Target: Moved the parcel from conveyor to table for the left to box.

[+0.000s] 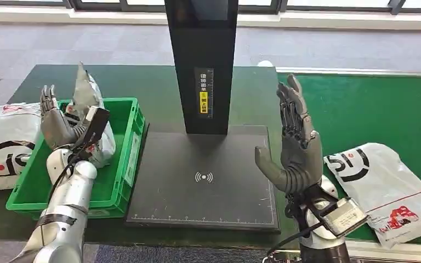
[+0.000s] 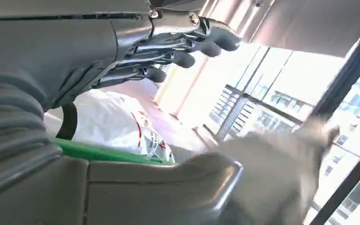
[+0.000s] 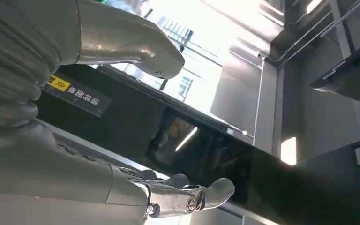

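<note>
Your widest open room is the flat black scanner plate [image 1: 203, 181] in the middle, bare between both arms. At its back edge the black upright column [image 1: 202, 66] blocks any straight pass over the centre. Your right hand [image 1: 295, 143] stands raised and spread just right of the plate, with a white parcel [image 1: 386, 189] lying on the green conveyor [image 1: 373, 109] beside it. On the left, the green bin [image 1: 121, 164] walls hem in your left hand [image 1: 60, 123], and a grey parcel [image 1: 90, 118] crowds that bin.

Grey carpet floor [image 1: 60, 44], dark green table [image 1: 142, 82], tall windows [image 2: 281, 103] (bright daylight)
</note>
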`<state>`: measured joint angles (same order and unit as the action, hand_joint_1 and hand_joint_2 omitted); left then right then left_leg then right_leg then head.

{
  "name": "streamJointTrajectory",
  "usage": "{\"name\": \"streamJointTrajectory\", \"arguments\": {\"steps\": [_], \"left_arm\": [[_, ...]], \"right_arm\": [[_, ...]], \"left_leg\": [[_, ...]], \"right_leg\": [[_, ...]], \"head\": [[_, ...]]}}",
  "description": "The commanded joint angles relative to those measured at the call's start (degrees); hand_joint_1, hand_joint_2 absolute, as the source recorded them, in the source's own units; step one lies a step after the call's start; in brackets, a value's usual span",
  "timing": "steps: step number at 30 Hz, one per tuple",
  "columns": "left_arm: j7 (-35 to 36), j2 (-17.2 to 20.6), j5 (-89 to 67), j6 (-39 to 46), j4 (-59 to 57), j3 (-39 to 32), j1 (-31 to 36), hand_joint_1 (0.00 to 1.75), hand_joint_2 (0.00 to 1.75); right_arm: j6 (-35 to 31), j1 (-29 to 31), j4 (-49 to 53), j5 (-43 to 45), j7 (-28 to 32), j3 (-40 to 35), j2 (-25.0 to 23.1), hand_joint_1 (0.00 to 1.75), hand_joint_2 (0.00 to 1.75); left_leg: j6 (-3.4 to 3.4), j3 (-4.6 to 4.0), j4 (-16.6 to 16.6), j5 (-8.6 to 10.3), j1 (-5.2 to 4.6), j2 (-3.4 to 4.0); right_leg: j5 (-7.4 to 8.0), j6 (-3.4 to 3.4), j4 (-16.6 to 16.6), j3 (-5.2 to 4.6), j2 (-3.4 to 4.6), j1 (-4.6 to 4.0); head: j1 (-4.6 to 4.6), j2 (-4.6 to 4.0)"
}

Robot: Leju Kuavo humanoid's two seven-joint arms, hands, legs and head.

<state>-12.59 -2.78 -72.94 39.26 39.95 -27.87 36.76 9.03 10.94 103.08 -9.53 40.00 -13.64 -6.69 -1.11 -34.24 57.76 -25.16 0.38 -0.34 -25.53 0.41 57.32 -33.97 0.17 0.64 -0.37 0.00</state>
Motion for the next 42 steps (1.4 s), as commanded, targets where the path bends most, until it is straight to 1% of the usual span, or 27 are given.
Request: {"name": "streamJointTrajectory", "arguments": {"steps": [1, 3, 7, 13, 15, 16, 18, 19, 20, 21, 22, 23, 24, 25, 26, 27, 28, 29, 31, 32, 33, 34, 35, 37, 38, 41, 42], "left_arm": [[2.56, 0.96, -0.57, 0.74, 2.31, 3.17, -2.27, 0.0, 0.0], [3.83, 0.61, -1.68, 0.74, 4.48, 3.37, -2.92, 0.0, 0.0], [6.48, 1.29, -2.95, 0.74, 2.0, 5.18, -1.46, 0.0, 0.0], [6.57, 1.19, -2.88, 0.74, 2.32, 5.25, -1.48, 0.0, 0.0], [7.1, 0.47, -3.35, 0.74, 5.93, 4.36, -2.86, 0.0, 0.0], [6.43, -0.22, -3.17, 0.74, 9.02, 3.5, -4.1, 0.0, 0.0], [-0.63, -3.53, 4.12, 0.74, 18.96, -0.18, -8.35, 0.0, 0.0], [-8.24, -4.65, 15.78, 0.74, 21.69, 1.56, -11.97, 0.0, 0.0], [-13.62, -6.41, 33.1, -11.16, 27.98, 5.52, -15.74, 0.0, 0.0], [-13.85, -7.24, 35.77, -13.3, 32.96, 9.64, -19.31, 0.0, 0.0], [-16.74, -8.92, 40.85, -14.51, 39.29, 15.44, -24.01, 0.0, 0.0], [-17.7, -9.18, 48.83, -20.93, 42.41, 20.11, -26.8, 0.0, 0.0], [-18.37, -8.83, 56.18, -27.16, 44.18, 24.44, -28.71, 0.0, 0.0], [-19.21, -9.63, 58.67, -26.51, 45.18, 28.03, -29.68, 0.0, 0.0], [-19.11, -10.1, 59.17, -24.97, 45.24, 30.02, -29.67, 0.0, 0.0], [-18.18, -9.43, 59.99, -22.82, 45.59, 32.65, -29.72, 0.0, 0.0], [-17.7, -8.84, 62.11, -23.85, 46.28, 34.3, -30.16, 0.0, 0.0], [-17.25, -7.67, 64.57, -25.6, 46.69, 35.62, -30.7, 0.0, 0.0], [-17.63, -6.57, 65.98, -25.42, 46.26, 35.89, -30.82, 0.0, 0.0], [-18.02, -6.32, 66.31, -25.77, 46.19, 35.87, -30.79, 0.0, 0.0], [-19.15, -5.46, 66.84, -26.69, 45.47, 36.19, -30.64, 0.0, 0.0], [-21.22, -4.63, 64.63, -25.37, 44.18, 36.37, -30.74, 0.0, 0.0], [-21.55, -4.68, 63.19, -23.84, 42.72, 36.16, -30.6, 0.0, 0.0], [-22.54, -4.43, 66.02, -28.0, 41.98, 36.27, -30.9, 0.0, 0.0], [-22.77, -4.79, 65.66, -28.42, 42.54, 36.29, -31.63, 0.0, 0.0], [-22.01, -5.95, 62.91, -29.45, 45.88, 36.96, -34.23, 0.0, 0.0], [-21.62, -6.18, 62.23, -29.41, 46.93, 36.99, -35.17, 0.0, 0.0]], "right_arm": [[-0.69, 3.39, -6.14, -0.13, 0.0, 0.69, -0.51, 0.0, 1.75], [-0.71, 3.75, -8.13, -2.65, -0.05, 1.41, -1.79, 0.0, 1.75], [-1.93, 4.52, -11.03, -7.09, -2.3, 1.67, -2.55, 0.0, 1.75], [-2.07, 4.46, -11.2, -7.55, -2.26, 1.8, -2.75, 0.0, 1.75], [-2.62, 4.22, -10.79, -9.05, -2.74, 2.08, -3.11, 0.0, 1.75], [-3.3, 4.41, -11.25, -10.27, -3.99, 2.42, -3.28, 0.0, 1.75], [-8.26, 6.31, -16.07, -18.94, -10.88, 2.99, -2.7, 0.0, 1.75], [-13.8, 7.94, -20.27, -25.78, -12.85, 3.44, -2.72, 0.0, 1.75], [-21.06, 9.03, -24.54, -35.36, -19.11, 4.87, -2.34, 0.0, 1.75], [-22.73, 9.85, -27.95, -38.08, -20.96, 6.31, -1.94, 0.0, 1.75], [-25.36, 10.43, -32.52, -42.35, -23.54, 8.77, -1.31, 0.0, 1.75], [-27.88, 10.68, -36.04, -45.69, -26.3, 11.3, -0.95, 0.0, 1.75], [-31.02, 10.9, -39.87, -52.42, -32.0, 13.61, -0.04, 0.0, 1.75], [-35.0, 11.15, -45.22, -63.15, -39.57, 15.69, 1.87, 0.0, 1.75], [-35.39, 10.9, -47.74, -66.83, -42.74, 17.65, 2.2, 0.0, 1.75], [-34.89, 10.6, -49.57, -67.36, -42.15, 20.3, 2.06, 0.0, 1.75], [-34.43, 10.08, -50.82, -69.4, -43.74, 21.49, 2.69, 0.0, 1.75], [-34.78, 9.08, -51.65, -72.06, -47.19, 23.59, 3.23, 0.0, 1.75], [-34.6, 8.04, -50.97, -72.71, -46.04, 25.37, 3.15, 0.0, 1.75], [-34.14, 7.91, -50.59, -73.01, -46.25, 25.72, 2.94, 0.0, 1.75], [-32.43, 7.48, -50.31, -74.3, -47.93, 26.99, 2.83, 0.0, 1.75], [-31.85, 6.54, -50.22, -74.91, -49.08, 28.43, 3.24, 0.0, 0.0], [-31.46, 5.31, -49.92, -74.89, -49.28, 29.57, 3.72, 0.0, 0.0], [-30.17, 3.32, -48.88, -74.64, -48.55, 31.89, 4.08, 0.0, 0.0], [-29.07, 2.21, -48.01, -74.15, -48.43, 33.79, 3.81, 0.0, 1.75], [-26.84, -1.06, -44.35, -73.81, -48.07, 36.94, 2.96, 0.0, 1.75], [-25.83, -2.13, -43.01, -73.35, -47.64, 37.73, 2.66, 0.0, 1.75]], "left_leg": [[0.03, 0.1, -0.05, -0.01, 0.03, 0.14], [0.03, 0.13, -0.07, -0.02, 0.02, 0.21], [0.02, 0.1, -0.06, 0.02, 0.04, 0.07], [0.02, 0.06, -0.04, 0.0, 0.03, 0.03], [0.02, 0.04, -0.03, 0.0, 0.04, 0.02], [0.03, 0.07, -0.06, 0.0, 0.04, 0.04], [0.03, 0.12, -0.08, -0.02, 0.04, 0.11], [0.03, 0.09, -0.05, -0.04, 0.03, 0.19], [0.06, 0.21, -0.12, -0.05, 0.03, 0.29], [0.06, 0.22, -0.14, -0.04, 0.01, 0.26], [0.02, 0.19, -0.11, -0.07, 0.01, 0.31], [0.06, 0.31, -0.2, -0.07, 0.0, 0.31], [0.06, 0.27, -0.16, -0.06, 0.0, 0.14], [0.08, 0.29, -0.17, -0.05, 0.03, 0.05], [0.08, 0.19, -0.11, -0.04, 0.05, -0.13], [0.14, 0.27, -0.18, -0.01, 0.07, -0.32], [0.16, 0.16, -0.08, -0.05, 0.06, -0.38], [0.18, 0.17, -0.1, -0.05, 0.04, -0.44], [0.24, 0.18, -0.13, -0.1, 0.0, -0.48], [0.2, 0.13, -0.07, -0.15, 0.01, -0.32], [0.22, 0.19, -0.1, -0.17, -0.01, -0.28], [0.23, 0.14, -0.07, -0.21, -0.07, -0.18], [0.26, 0.06, -0.05, -0.22, -0.07, -0.17], [0.25, 0.28, -0.21, -0.19, -0.07, -0.3], [0.25, 0.23, -0.17, -0.19, -0.07, -0.38], [0.26, 0.12, -0.08, -0.24, -0.08, -0.26], [0.27, 0.16, -0.12, -0.24, -0.07, -0.31]], "right_leg": [[0.04, -0.02, -0.08, 0.08, 0.11, -0.04], [0.05, -0.02, -0.1, 0.1, 0.17, -0.03], [0.03, -0.03, -0.08, 0.09, 0.02, -0.05], [0.02, -0.02, -0.06, 0.08, -0.01, -0.03], [0.02, -0.02, -0.05, 0.06, -0.02, -0.04], [0.02, -0.03, -0.08, 0.09, -0.01, -0.05], [0.03, -0.02, -0.12, 0.12, 0.06, -0.05], [0.05, -0.01, -0.09, 0.07, 0.15, -0.04], [0.08, 0.01, -0.19, 0.17, 0.24, -0.04], [0.08, 0.01, -0.2, 0.19, 0.22, -0.02], [0.06, 0.02, -0.17, 0.14, 0.27, -0.01], [0.08, 0.05, -0.32, 0.28, 0.25, -0.01], [0.04, 0.05, -0.29, 0.27, 0.11, 0.0], [0.03, 0.06, -0.35, 0.34, 0.01, -0.03], [0.0, 0.07, -0.36, 0.3, -0.16, -0.05], [0.0, 0.11, -0.56, 0.48, -0.37, -0.07], [-0.03, 0.09, -0.45, 0.41, -0.44, -0.07], [-0.04, 0.1, -0.49, 0.48, -0.5, -0.05], [-0.05, 0.09, -0.56, 0.55, -0.56, -0.01], [-0.03, 0.08, -0.52, 0.47, -0.37, -0.01], [-0.03, 0.07, -0.54, 0.49, -0.34, 0.0], [-0.02, 0.09, -0.44, 0.37, -0.24, 0.06], [-0.02, 0.09, -0.42, 0.28, -0.27, 0.06], [-0.05, 0.07, -0.58, 0.52, -0.42, 0.04], [-0.07, 0.09, -0.53, 0.47, -0.5, 0.02], [-0.11, 0.09, -0.44, 0.34, -0.35, -0.02], [-0.13, 0.09, -0.5, 0.43, -0.42, -0.03]], "head": [[0.0, 0.0], [0.0, 0.0], [0.0, 0.0], [0.0, 0.0], [0.0, 0.0], [0.0, 0.0], [0.0, 0.0], [0.0, 0.0], [0.0, 0.0], [0.0, 0.0], [0.0, 0.0], [0.0, 0.0], [0.0, 0.0], [-0.02, 0.0], [0.0, 0.0], [0.0, 0.0], [0.0, 0.0], [0.0, 0.0], [0.0, 0.0], [0.0, 0.0], [0.0, 0.0], [0.0, 0.0], [0.0, 0.0], [0.0, 0.0], [0.0, 0.0], [0.0, 0.0], [0.0, 0.0]]}}
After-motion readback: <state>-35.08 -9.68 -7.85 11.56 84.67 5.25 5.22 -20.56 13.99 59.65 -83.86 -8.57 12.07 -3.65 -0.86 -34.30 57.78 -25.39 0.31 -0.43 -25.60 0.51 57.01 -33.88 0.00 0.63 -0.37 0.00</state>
